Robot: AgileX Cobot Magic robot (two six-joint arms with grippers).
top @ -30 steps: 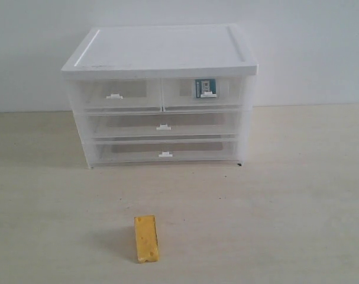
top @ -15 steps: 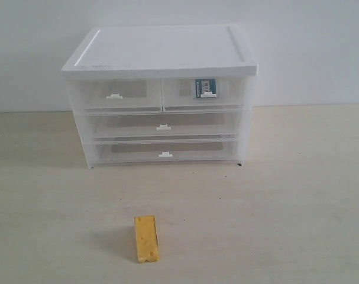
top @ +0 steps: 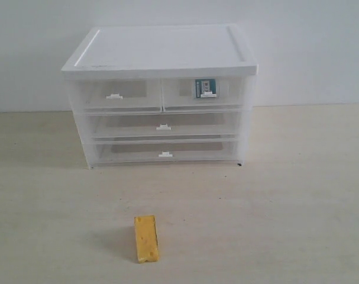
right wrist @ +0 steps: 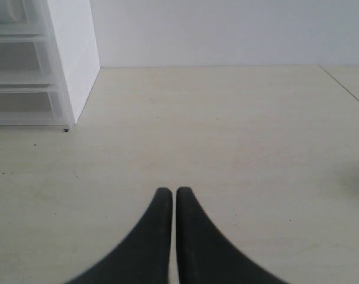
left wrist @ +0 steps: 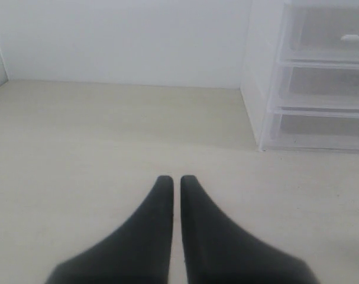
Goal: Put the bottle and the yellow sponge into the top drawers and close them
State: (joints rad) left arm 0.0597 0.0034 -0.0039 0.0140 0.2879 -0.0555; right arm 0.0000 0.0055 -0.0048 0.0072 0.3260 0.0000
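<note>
The yellow sponge (top: 146, 238) lies on the table in front of the white-topped cabinet (top: 161, 50). Both top drawers are pushed in: the left one (top: 115, 94) and the right one (top: 206, 92). Through the right drawer's translucent front shows the blue-teal label of the bottle (top: 205, 87). Neither arm appears in the exterior view. My left gripper (left wrist: 176, 179) is shut with nothing in it, hovering over bare table with the cabinet's side (left wrist: 259, 71) ahead of it. My right gripper (right wrist: 169, 191) is also shut and empty, the cabinet's other side (right wrist: 73, 53) ahead.
Two full-width drawers (top: 162, 125) (top: 164, 152) sit shut below the top pair. A white wall (top: 309, 47) stands behind the cabinet. The pale table (top: 274, 207) spreads around the sponge.
</note>
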